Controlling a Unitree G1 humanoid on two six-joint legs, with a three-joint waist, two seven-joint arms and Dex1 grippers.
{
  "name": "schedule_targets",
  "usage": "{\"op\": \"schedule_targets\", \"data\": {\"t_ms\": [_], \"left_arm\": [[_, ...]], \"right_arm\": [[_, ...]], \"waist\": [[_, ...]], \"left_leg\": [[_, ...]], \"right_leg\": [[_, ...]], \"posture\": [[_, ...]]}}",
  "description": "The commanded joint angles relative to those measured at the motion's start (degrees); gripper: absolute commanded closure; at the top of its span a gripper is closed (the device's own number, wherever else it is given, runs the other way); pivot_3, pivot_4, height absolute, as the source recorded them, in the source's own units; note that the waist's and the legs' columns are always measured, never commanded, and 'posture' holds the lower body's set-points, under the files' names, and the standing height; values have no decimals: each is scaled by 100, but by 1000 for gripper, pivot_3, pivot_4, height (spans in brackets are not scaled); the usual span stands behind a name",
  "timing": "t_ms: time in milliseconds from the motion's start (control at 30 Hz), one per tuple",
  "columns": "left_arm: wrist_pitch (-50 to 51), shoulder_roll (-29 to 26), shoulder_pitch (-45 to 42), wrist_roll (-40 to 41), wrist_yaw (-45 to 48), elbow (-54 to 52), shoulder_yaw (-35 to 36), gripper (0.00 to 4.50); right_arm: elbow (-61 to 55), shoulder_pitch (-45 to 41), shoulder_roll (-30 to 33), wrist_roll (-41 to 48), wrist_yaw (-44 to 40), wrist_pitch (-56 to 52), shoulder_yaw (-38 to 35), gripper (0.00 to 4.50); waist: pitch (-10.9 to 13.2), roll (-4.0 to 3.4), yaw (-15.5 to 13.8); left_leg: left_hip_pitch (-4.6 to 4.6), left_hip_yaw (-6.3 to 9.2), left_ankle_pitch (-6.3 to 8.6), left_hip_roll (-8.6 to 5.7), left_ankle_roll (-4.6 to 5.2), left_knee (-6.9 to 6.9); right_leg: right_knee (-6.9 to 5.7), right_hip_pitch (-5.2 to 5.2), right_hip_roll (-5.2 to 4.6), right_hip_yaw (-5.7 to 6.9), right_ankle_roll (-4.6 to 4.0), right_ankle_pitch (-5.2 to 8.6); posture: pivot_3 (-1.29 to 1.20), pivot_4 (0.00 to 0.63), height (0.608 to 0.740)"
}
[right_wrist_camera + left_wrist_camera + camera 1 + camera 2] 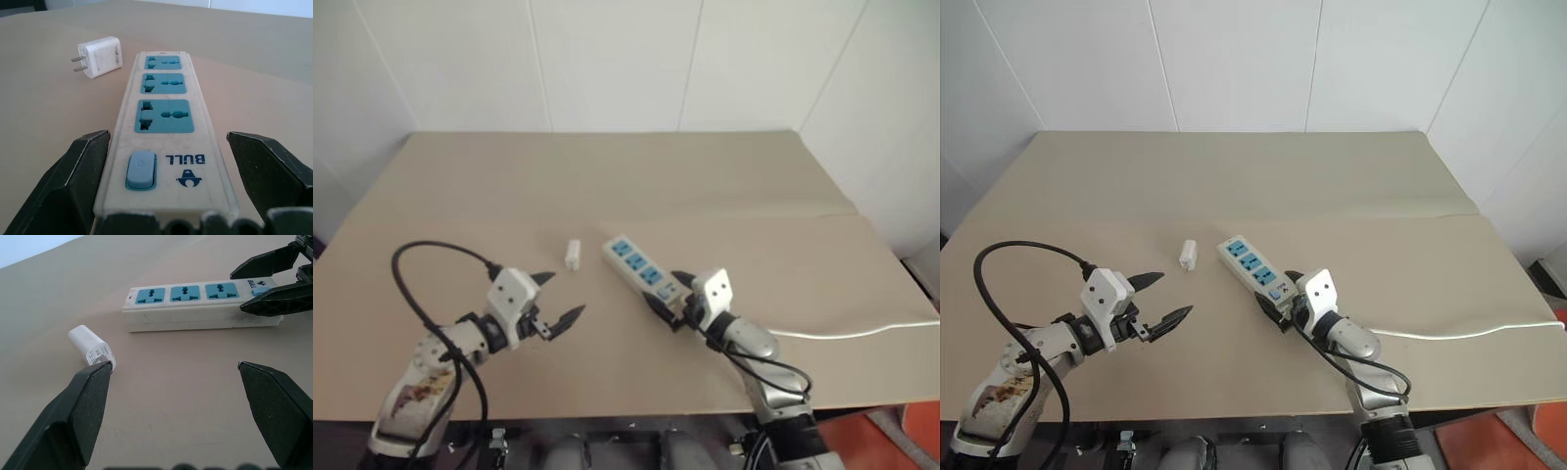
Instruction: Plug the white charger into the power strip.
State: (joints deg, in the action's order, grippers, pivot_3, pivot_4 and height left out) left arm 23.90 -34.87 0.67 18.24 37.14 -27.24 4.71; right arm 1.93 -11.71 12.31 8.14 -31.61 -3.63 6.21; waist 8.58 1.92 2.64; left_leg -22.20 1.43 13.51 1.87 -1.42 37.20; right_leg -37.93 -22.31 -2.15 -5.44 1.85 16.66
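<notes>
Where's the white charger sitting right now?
In the left eye view the white charger lies on the table near its middle, just left of the power strip's far end and apart from it, ahead of the left gripper.

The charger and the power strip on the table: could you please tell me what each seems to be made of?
The charger looks like smooth, glossy white plastic with two bare metal prongs, judging by its even sheen. The power strip seems to be off-white moulded plastic, matte and slightly scuffed, with blue plastic socket faces and a blue button. The table appears to be matte tan board, possibly laminate.
</notes>
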Motion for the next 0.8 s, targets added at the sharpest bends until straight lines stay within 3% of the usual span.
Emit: {"op": "schedule_targets", "data": {"t_ms": [33,500,800], "left_arm": [[-42,-52,-26,50,27,-211,79,0],[-29,-21,-27,8,-25,-238,24,0],[-51,26,-70,-12,-41,-191,-68,0]], "right_arm": [[151,-37,-39,-21,-39,100,79,49],[-176,-13,244,-242,3,-234,178,49],[-1567,23,210,-31,561,-1686,-19,49]], "waist": [[0,0,5],[-1,0,-2],[0,0,-14]], "left_leg": [[1,0,0,0,0,0],[7,0,0,1,0,0],[-4,5,0,0,0,0]], "right_leg": [[-1,0,0,0,0,0],[0,5,1,-1,0,0],[0,-3,0,0,0,0]], "posture": [[0,150,740],[0,150,740],[0,150,740]]}}
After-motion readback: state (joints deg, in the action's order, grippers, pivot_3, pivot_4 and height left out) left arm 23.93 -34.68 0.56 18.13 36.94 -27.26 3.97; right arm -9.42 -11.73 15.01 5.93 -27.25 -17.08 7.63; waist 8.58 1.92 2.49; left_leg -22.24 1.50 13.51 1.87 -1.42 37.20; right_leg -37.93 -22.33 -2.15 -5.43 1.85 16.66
